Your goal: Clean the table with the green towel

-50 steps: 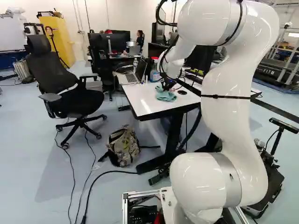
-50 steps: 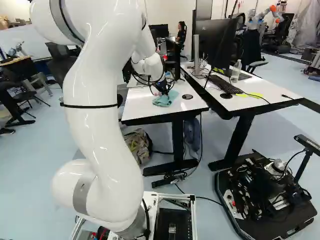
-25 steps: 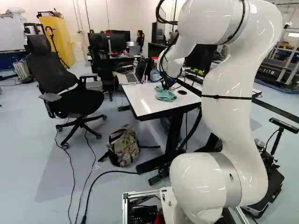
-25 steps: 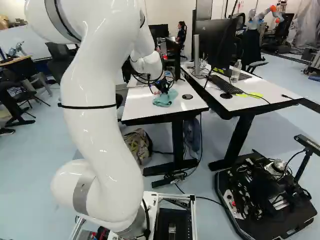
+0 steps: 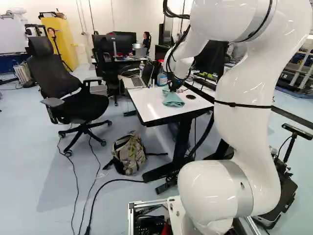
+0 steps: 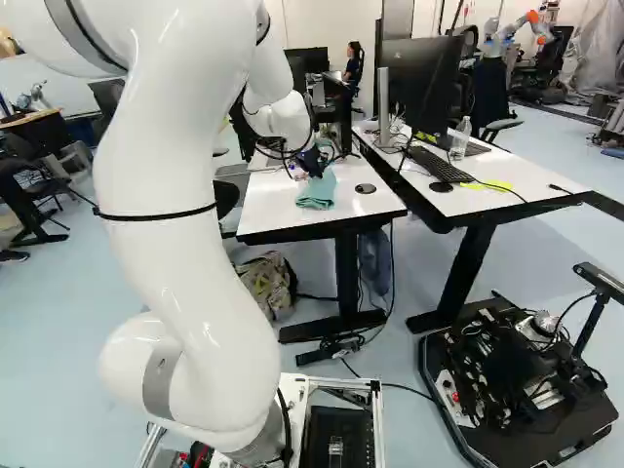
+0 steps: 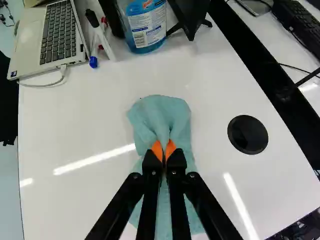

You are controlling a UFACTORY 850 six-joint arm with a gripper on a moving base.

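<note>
Green towel (image 5: 173, 100), in the left base view, hangs directly below my gripper (image 5: 172, 87), over the white table (image 5: 149, 108). In the right base view, it drapes beneath my fingertips near a round black cap (image 6: 365, 188). In the wrist view, my orange pads (image 7: 157, 150) pinch its fold from both sides; cloth shows ahead of and beneath them, the blue bottle (image 7: 146, 30) farther ahead.

An open laptop (image 7: 57, 32) has a white cable (image 7: 50, 84) plugged into its edge, with markers (image 7: 103, 40) just beside it (one end black, another blue) and a spray bottle of blue liquid (image 7: 146, 25) past those; a round black disc (image 7: 247, 134) sits well apart from it. In the left base view, a black mesh office chair (image 5: 55, 78) stands left of the laptop, a camouflage backpack (image 5: 129, 155) below it on the floor.
</note>
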